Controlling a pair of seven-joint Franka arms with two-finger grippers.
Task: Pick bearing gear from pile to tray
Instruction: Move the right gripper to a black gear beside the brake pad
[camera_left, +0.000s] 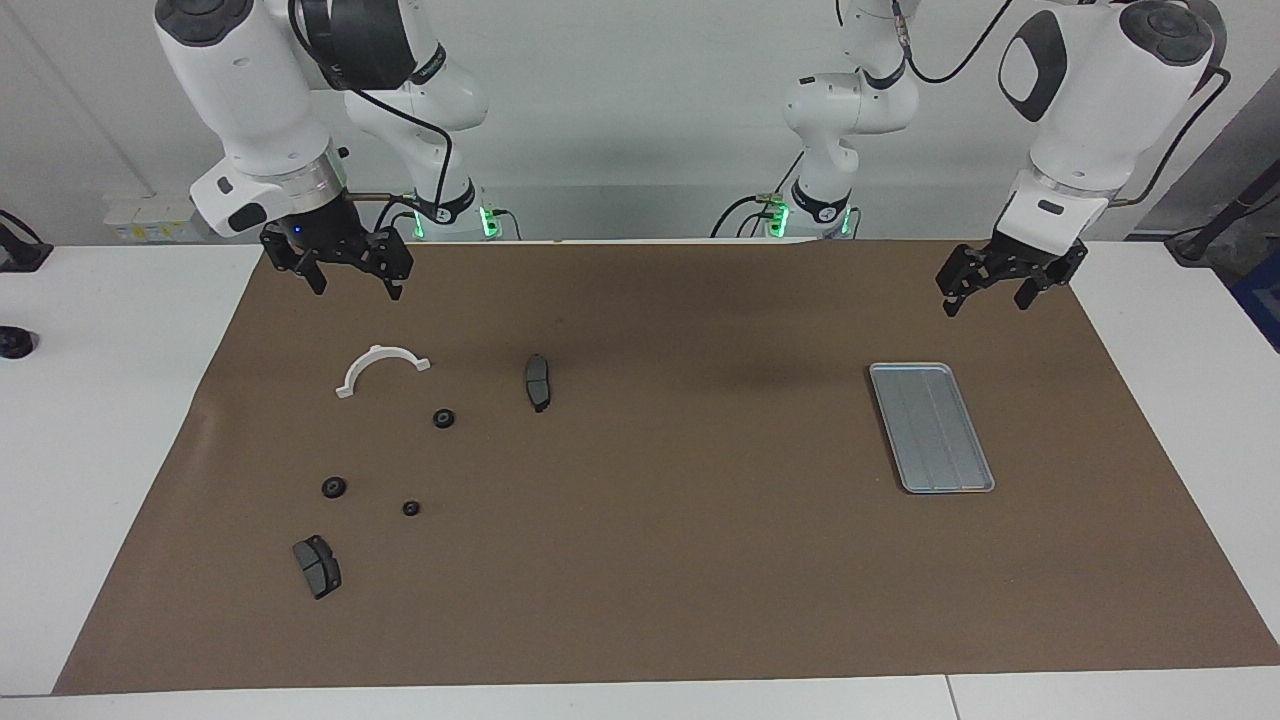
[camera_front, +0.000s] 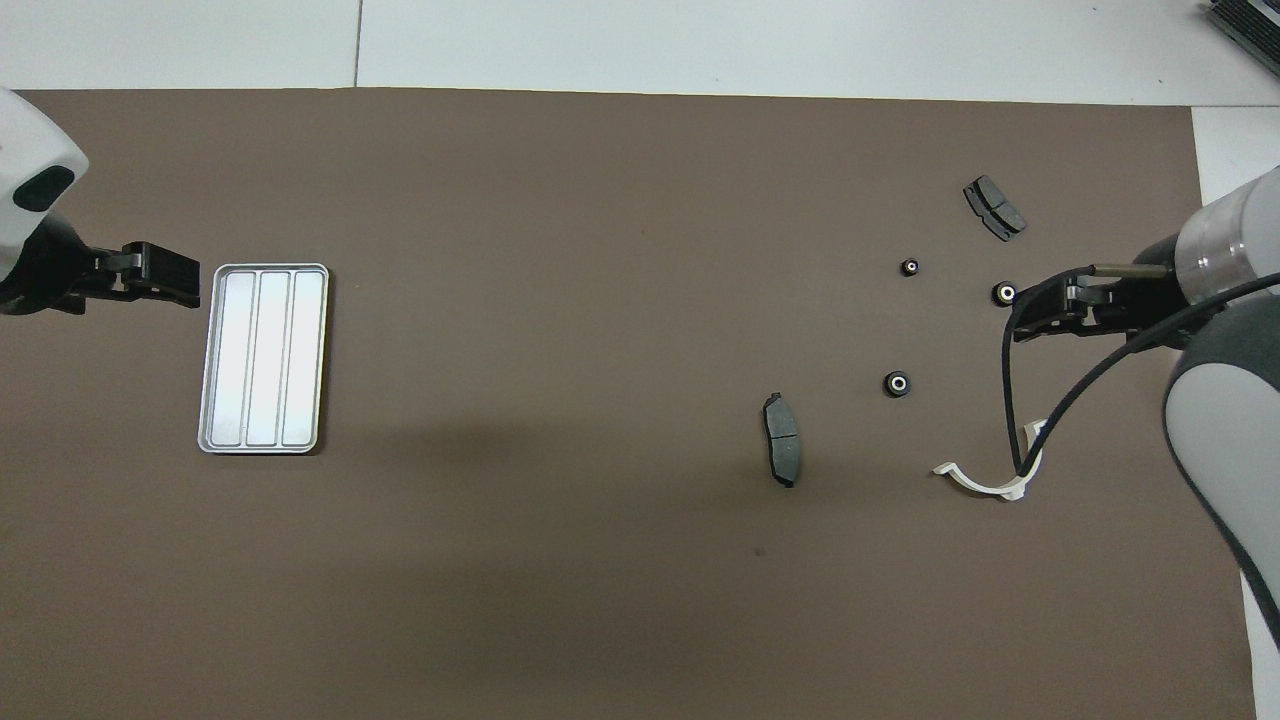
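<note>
Overhead, both grippers hang with fingers spread, holding nothing: right gripper (camera_left: 345, 278) above the scattered pile of small black round bearing pieces (camera_left: 444, 419), left gripper (camera_left: 992, 292) near the flat silver-grey metal tray (camera_left: 931, 428).
</note>
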